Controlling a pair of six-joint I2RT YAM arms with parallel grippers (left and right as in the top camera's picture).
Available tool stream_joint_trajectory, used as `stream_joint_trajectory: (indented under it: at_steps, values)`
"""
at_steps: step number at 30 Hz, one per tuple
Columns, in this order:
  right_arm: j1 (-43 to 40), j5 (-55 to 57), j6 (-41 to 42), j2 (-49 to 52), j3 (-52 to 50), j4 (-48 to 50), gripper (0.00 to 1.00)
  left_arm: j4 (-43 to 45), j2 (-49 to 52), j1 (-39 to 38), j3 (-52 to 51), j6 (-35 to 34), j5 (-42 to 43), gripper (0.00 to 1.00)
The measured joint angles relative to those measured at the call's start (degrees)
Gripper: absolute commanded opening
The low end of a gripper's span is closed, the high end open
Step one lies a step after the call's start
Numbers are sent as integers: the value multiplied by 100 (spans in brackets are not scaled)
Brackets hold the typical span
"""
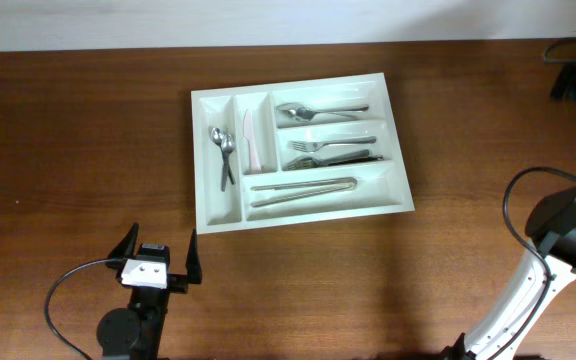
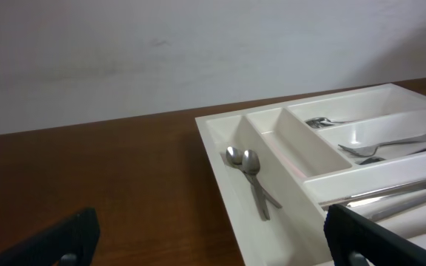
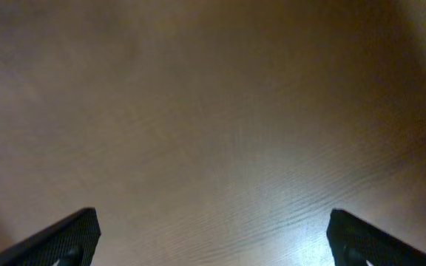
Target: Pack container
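Table (image 1: 68,150): bare brown wood is seen all round the tray. No loose cutlery is seen on it, so the packing is judged finished or nearly so.
Container (image 1: 218,208): set flat toward the far edge, about mid-width and slightly skewed. Every compartment is left open from above, with free room on all four sides.
Left gripper (image 1: 163,235): held by the near edge, off the container's near left corner, jaws spread wide and nothing between them. It is aimed at the tray.
Right gripper (image 3: 211,214): kept by the right edge, well apart from the tray, fingers wide apart and empty over bare wood.
Long utensils (image 1: 303,187): laid lengthwise in the nearest crosswise compartment.
Forks (image 1: 323,152): sorted into the middle crosswise compartment.
Knife (image 1: 250,140): laid in the second narrow compartment.
Spoons (image 1: 224,148): two are crossed in the outer narrow compartment.
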Motion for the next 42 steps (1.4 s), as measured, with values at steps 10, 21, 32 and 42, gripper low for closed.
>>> stream_joint_trajectory:
  at_steps: [10,21,32,42]
  values:
    - [610,-120,2,-1569,-337,1176,99,0,2,0,0,0,0,99]
    - [1001,-122,7,-4085,-3829,2988,99,-2,2,0,0,0,-4,99]
    - [2026,-125,2,-7687,-6717,3700,99,-7,2,0,0,0,-22,99]
    - [2686,-275,2,-10341,-9680,6113,99,-9,-9,0,0,0,-39,99]
